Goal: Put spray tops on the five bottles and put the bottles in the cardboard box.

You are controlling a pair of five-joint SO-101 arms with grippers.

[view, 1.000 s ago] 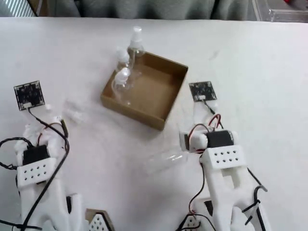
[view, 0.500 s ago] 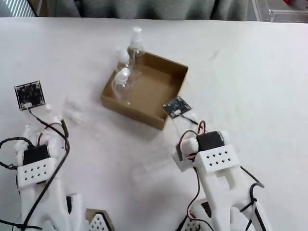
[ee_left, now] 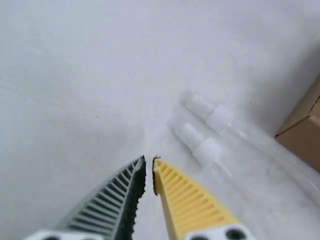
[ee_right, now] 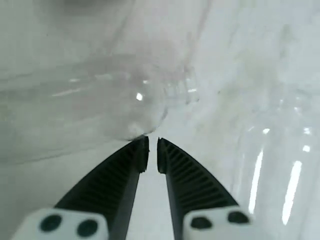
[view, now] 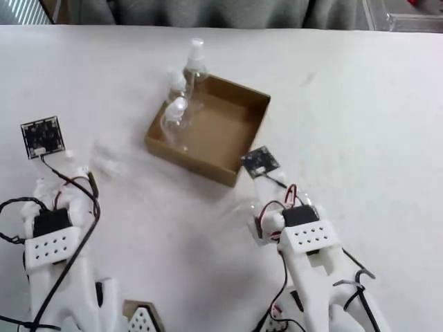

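Bottles [view: 194, 69], three already capped, stand at the upper-left corner of the cardboard box [view: 190, 160], mid-frame in the high view; an uncapped clear bottle [ee_right: 85, 115] lies on the table [view: 360, 104] just off the box's lower corner, at the tips of the right gripper [ee_right: 152, 150], whose jaws are nearly pressed together on nothing. Left gripper [ee_left: 149, 167] likewise near-closed and empty, two loose spray tops [ee_left: 209, 150] lying just ahead of it. Best approach, by my reckoning: spread the right jaws wide first, straddle the bottle's body near the neck, squeeze lightly, since thin plastic on its side will likely roll or buckle.
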